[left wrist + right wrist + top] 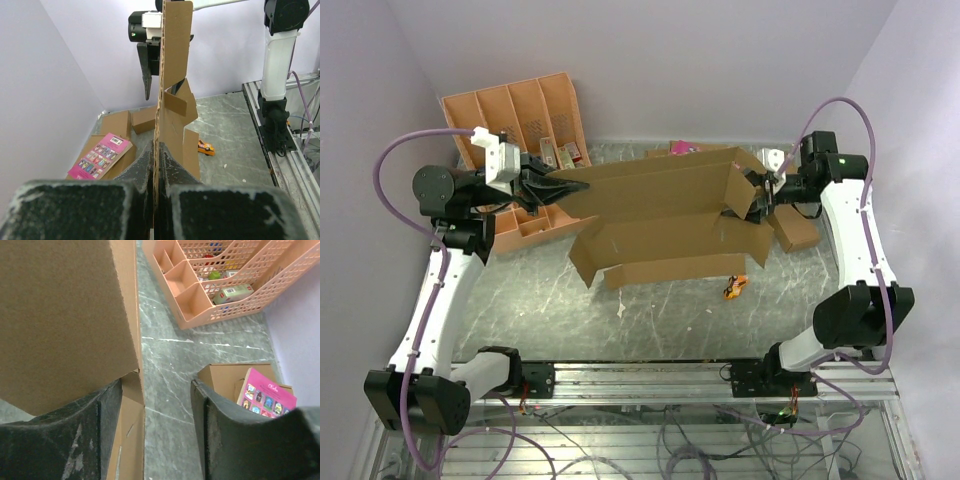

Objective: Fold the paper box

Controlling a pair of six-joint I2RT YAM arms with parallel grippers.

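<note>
Currently the paper box (pixel 660 205) is stretched across the middle of the top view between the two arms. Its long panels are partly unfolded and one flap is turned down toward lower centre. Whether that flap touches the table (pixel 540 300) cannot be told.

The box's left end is pinched by the left gripper (pixel 552 188). In the left wrist view both fingers (pixel 137 167) are pressed together on the cardboard edge, which stands upright up the centre of the frame.

The right gripper (pixel 752 200) is placed at the box's right end. In the right wrist view its fingers (pixel 235 440) are spread apart. A cardboard panel fills the upper left of that frame above the left finger, and bare table is seen in the gap. Contact between panel and finger cannot be told.

An orange tray (pixel 515 105) with small items in its compartments is seen at upper left of the top view, behind the left gripper. A small brown box (pixel 796 228) lies at right, just below the right gripper. A pink booklet (pixel 265 395) is laid on another such box. A small orange object (pixel 735 288) lies on the table under the box's right half, apart from it.
</note>
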